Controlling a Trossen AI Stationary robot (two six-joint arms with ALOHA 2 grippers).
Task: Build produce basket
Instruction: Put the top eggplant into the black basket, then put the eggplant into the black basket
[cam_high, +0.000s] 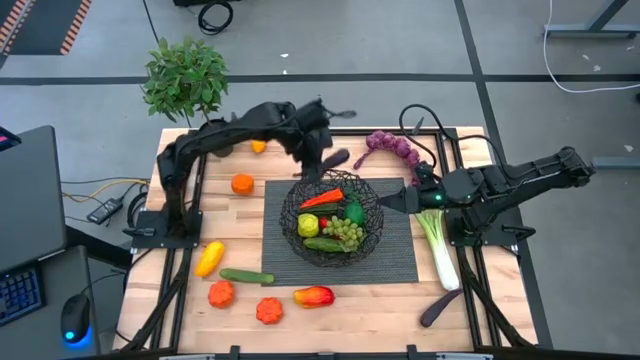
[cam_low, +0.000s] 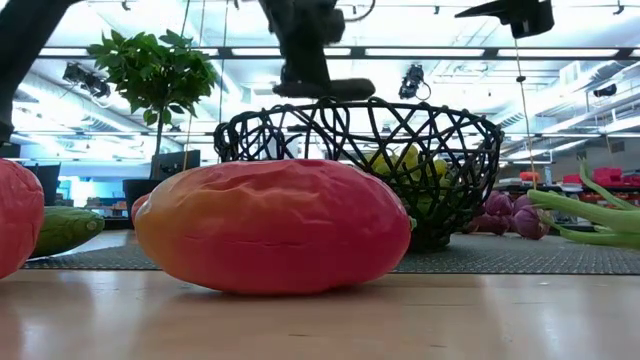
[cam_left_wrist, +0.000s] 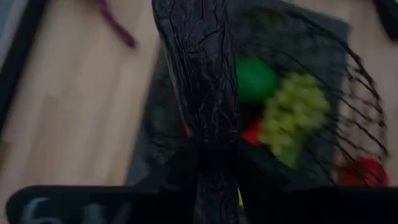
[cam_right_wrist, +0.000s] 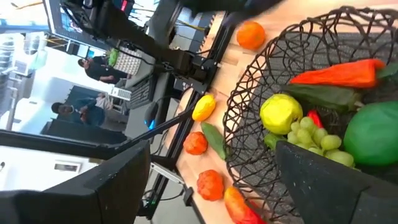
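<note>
One camera looks straight down on the whole wooden desk (cam_high: 240, 215). Another sits at desk level, close behind a red-orange toy fruit (cam_low: 272, 226). Both wrist cameras look closely at the round black wire-mesh basket (cam_right_wrist: 292, 81), seen in all views.

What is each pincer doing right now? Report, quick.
Left pincer: closed on the dark purple wrinkled toy aubergine, above the round black wire-mesh basket.
Right pincer: open, holding nothing, beside the basket.

No legible txt, labels, brands or nos. anywhere; pale marks on the dark bar in left wrist view too blurred to read.
</note>
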